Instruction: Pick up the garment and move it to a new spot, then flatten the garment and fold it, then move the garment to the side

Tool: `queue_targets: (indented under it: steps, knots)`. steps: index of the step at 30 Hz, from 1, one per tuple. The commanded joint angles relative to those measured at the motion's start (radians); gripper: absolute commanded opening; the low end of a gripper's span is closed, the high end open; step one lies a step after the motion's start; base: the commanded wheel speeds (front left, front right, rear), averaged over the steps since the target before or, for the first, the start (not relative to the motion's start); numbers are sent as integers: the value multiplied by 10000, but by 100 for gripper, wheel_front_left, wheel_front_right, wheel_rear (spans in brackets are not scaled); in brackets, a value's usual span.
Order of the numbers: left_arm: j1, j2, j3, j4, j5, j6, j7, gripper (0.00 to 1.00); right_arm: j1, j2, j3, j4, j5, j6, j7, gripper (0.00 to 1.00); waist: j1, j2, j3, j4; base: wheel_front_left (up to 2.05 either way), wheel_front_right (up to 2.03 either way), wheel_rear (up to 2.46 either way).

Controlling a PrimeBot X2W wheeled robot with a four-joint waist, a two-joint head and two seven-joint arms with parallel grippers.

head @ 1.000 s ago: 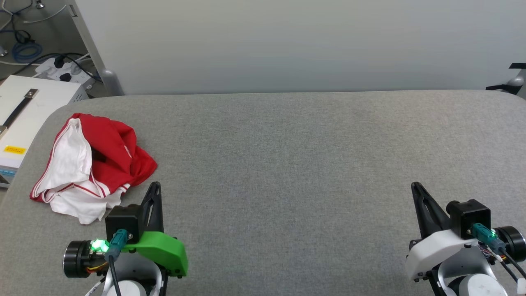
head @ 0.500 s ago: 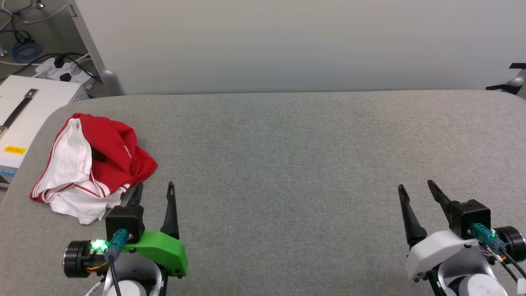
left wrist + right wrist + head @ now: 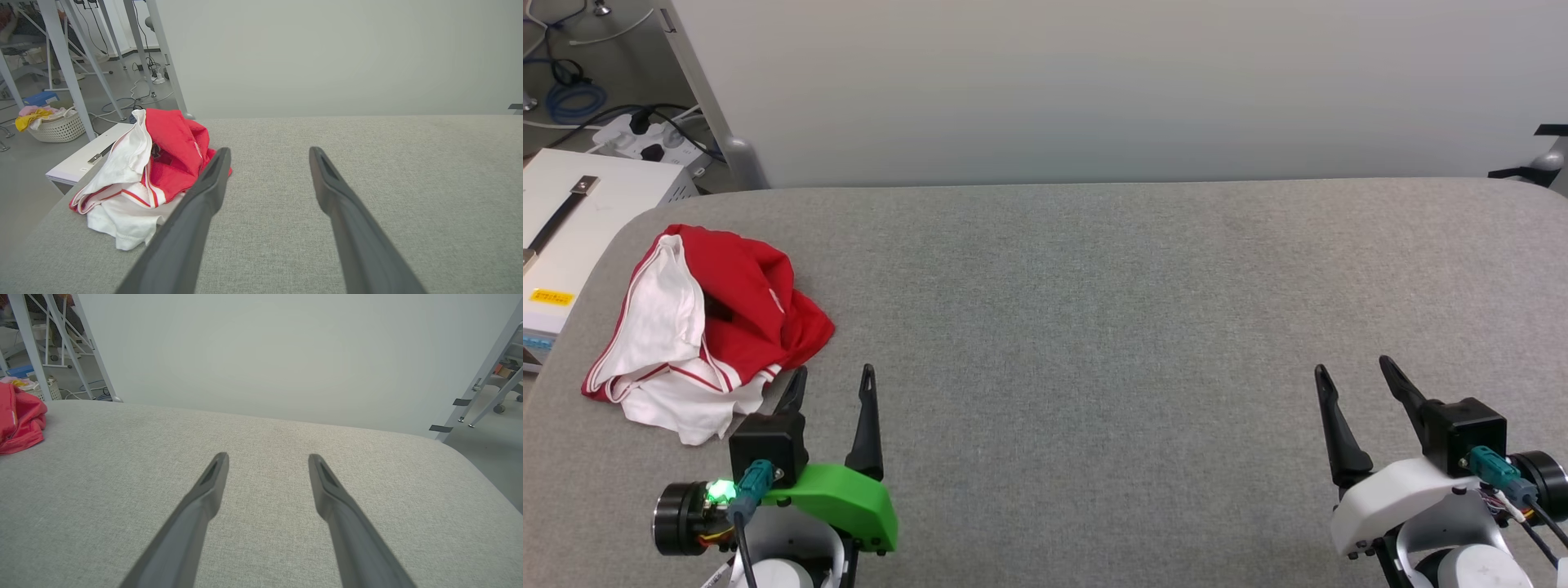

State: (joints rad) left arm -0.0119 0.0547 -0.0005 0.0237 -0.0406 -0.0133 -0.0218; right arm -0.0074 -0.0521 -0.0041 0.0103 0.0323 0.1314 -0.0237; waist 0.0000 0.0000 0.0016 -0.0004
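The garment [image 3: 715,318] lies crumpled in a red and white heap near the table's left edge, with striped trim showing; its lettering is hidden in the folds. It also appears in the left wrist view [image 3: 163,163] and, as a red corner, at the far left of the right wrist view [image 3: 18,416]. My left gripper [image 3: 835,377] stands open just off the heap's near right side, holding nothing. Far to the right, my right gripper [image 3: 1352,369] is open over bare table.
A grey fabric-covered table [image 3: 1094,310] spans the view, with a pale wall behind. A white box [image 3: 580,220] and cables sit left of the table. A white basket [image 3: 57,124] of clothes stands on the floor beyond.
Both grippers went from shut to open over the last second. The left arm has stayed in place. The garment has not moved.
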Motion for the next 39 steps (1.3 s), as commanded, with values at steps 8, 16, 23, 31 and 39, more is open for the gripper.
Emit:
queue_targets:
  steps: [8, 16, 23, 31, 39]
  knots:
    - [78, -8, 0, 161, -321, -116, -257, 100, 120, 3, -29, 33, 247, -1, -267, 100, 0, 0, 19, 6, 0, 0, 0]
    - [108, -12, 9, 174, -580, -227, -463, 100, 153, 5, -33, -54, 527, -2, -471, 100, 0, 0, 38, 21, 0, 0, 0]
    - [175, -14, 30, 98, -746, -305, -610, 100, 201, 6, -11, -200, 691, -2, -616, 100, 0, 0, 33, 29, 0, 0, 0]
    - [260, -17, -21, 222, -933, -389, -776, 100, 300, 7, -28, -119, 828, -3, -779, 100, 0, 0, 35, 36, 0, 0, 0]
    - [288, -20, -155, 572, -1111, -470, -940, 100, 319, 8, -64, 136, 1006, -3, -941, 100, 0, 0, 62, 31, 0, 0, 0]
